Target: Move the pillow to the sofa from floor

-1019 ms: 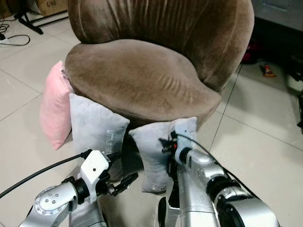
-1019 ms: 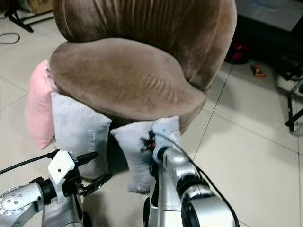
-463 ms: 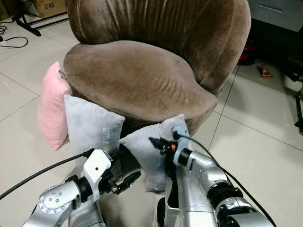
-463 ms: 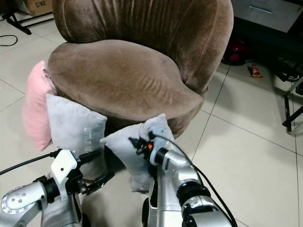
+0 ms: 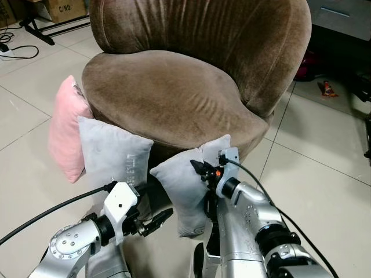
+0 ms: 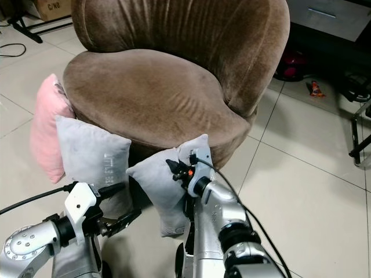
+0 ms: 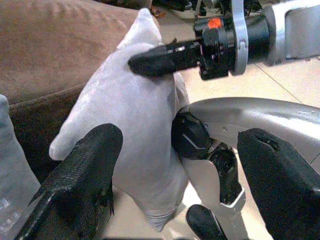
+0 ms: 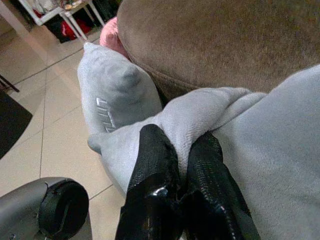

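Head views: right gripper (image 5: pixel 200 168) was pinched on the top edge of a small grey pillow (image 5: pixel 184 191), which hung in front of the brown sofa (image 5: pixel 174 98), just below the seat. Left gripper (image 5: pixel 155 218) sat low beside it w/ fingers apart, holding nothing.

L wrist: pillow between its spread fingers (image 7: pixel 80 180), not touching.

R wrist: fingertips (image 8: pixel 155 150) bunched the fabric.

Floor was pale tile (image 5: pixel 324 168); second grey pillow (image 5: pixel 113 156) and pink pillow (image 5: pixel 66 130) leaned on the sofa.

A pink cushion (image 5: pixel 67 130) and a lettered grey cushion (image 5: pixel 111 156) lean together on the tiled floor (image 5: pixel 324 168).
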Controlling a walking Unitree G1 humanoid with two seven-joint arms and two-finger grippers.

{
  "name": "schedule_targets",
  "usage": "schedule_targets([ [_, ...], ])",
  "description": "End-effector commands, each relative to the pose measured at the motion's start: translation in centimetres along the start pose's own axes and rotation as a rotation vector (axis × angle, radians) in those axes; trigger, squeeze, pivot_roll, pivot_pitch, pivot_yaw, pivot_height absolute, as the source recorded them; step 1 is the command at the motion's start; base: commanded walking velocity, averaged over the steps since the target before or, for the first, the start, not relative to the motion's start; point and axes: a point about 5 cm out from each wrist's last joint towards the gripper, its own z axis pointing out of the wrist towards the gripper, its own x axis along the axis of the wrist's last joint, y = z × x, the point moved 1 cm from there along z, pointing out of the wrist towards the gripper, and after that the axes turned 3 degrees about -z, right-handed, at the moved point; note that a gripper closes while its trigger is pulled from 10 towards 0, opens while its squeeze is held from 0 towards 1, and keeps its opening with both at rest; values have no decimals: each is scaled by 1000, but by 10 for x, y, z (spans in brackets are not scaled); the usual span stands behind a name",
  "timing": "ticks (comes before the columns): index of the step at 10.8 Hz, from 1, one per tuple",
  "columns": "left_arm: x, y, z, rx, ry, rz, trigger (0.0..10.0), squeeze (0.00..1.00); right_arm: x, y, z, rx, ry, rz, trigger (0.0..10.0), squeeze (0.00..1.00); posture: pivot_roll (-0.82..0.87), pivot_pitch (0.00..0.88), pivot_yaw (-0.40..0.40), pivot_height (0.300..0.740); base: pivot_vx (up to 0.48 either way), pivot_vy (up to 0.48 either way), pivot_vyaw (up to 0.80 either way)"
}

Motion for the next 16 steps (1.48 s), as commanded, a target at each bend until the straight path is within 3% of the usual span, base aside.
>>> schedule_targets([
  [1,-1,2,3,-7,-7,9,10000,63,13,-2,2,9,43,-23,10000,0,5,18,-70,444,0,0,0],
  [3,-1,2,4,-8,-7,10,10000,63,12,-2,-1,7,67,3,10000,0,2,20,-70,444,0,0,0],
  [8,-1,4,8,-14,-2,6,10000,63,22,-1,-13,46,115,26,10000,0,-19,30,-65,519,0,0,0],
  [11,-1,5,11,-22,3,1,10000,59,17,-7,-23,79,98,17,10000,0,-32,30,-55,559,0,0,0],
  [16,0,4,23,-26,23,-3,10000,59,40,-11,-56,75,153,-39,10000,0,-71,15,-34,614,0,0,0],
])
